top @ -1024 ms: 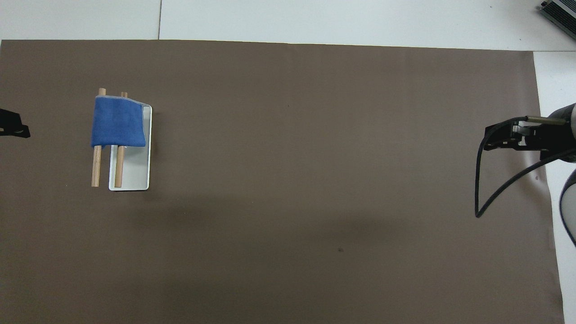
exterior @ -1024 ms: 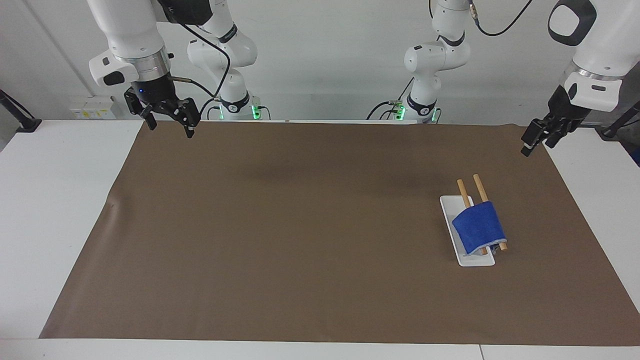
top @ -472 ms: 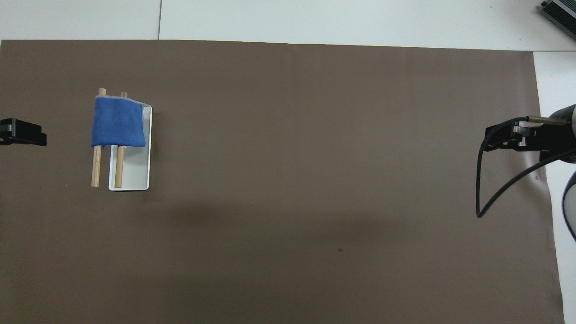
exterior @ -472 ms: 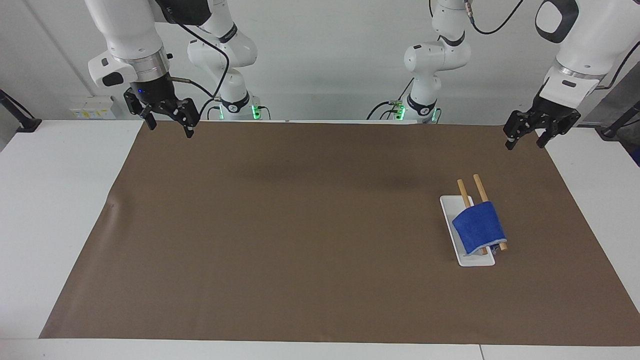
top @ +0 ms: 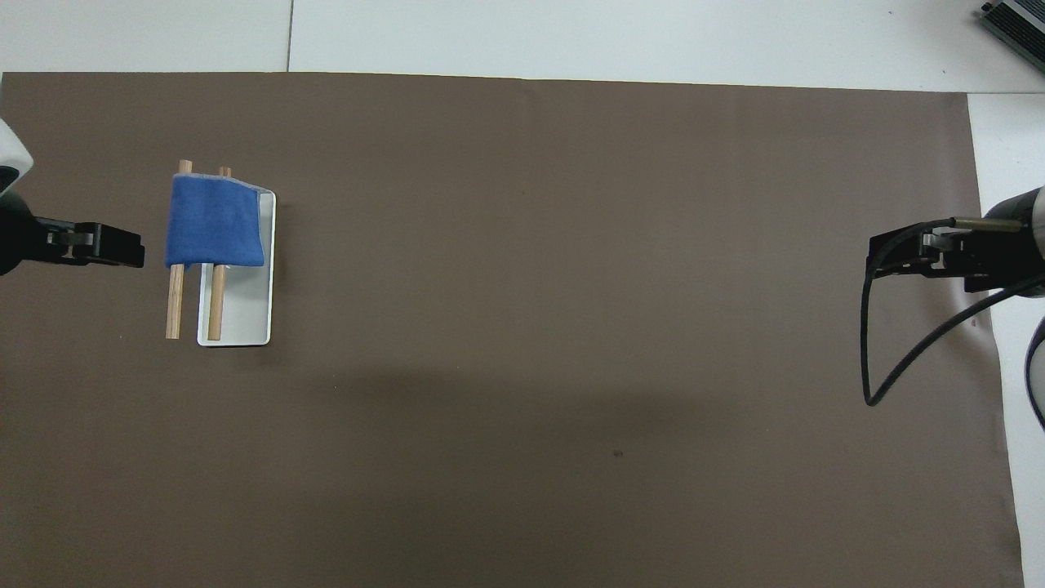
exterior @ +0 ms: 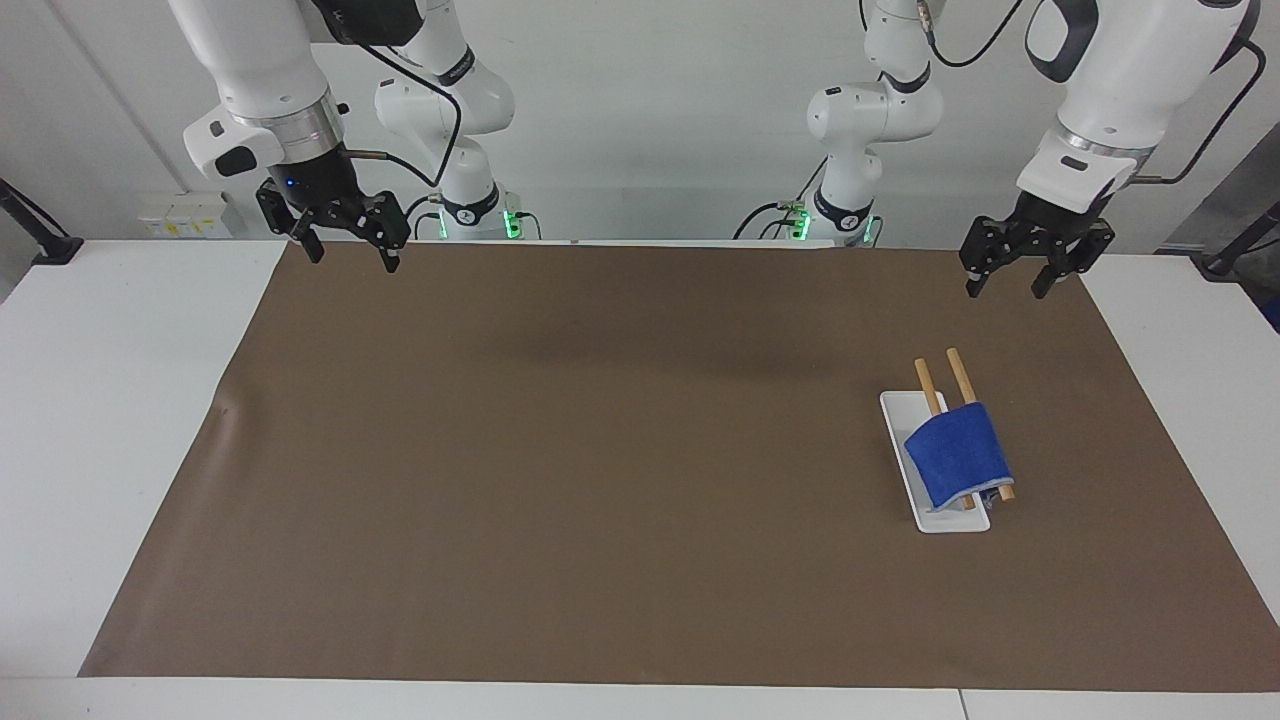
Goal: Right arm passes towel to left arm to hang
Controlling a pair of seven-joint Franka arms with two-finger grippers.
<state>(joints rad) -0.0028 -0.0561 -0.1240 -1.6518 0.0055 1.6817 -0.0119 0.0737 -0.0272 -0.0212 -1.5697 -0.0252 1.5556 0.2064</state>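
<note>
Swinging inward over the mat, the left gripper (exterior: 1007, 282) now hangs open, well above the towel (exterior: 957, 452) draped on the rack (exterior: 929, 521). Right gripper (exterior: 346, 252) waits open, well apart at its own end.

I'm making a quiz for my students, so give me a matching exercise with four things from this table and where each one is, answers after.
Things:
1. towel
2. left gripper
3. right gripper
4. white rack base

Places:
A. flat on the brown mat, under two wooden rods
B. up over the mat's edge at the right arm's end, empty
C. draped over the two wooden rods
D. up over the mat at the left arm's end, empty

Pairs: 1-C, 2-D, 3-B, 4-A
</note>
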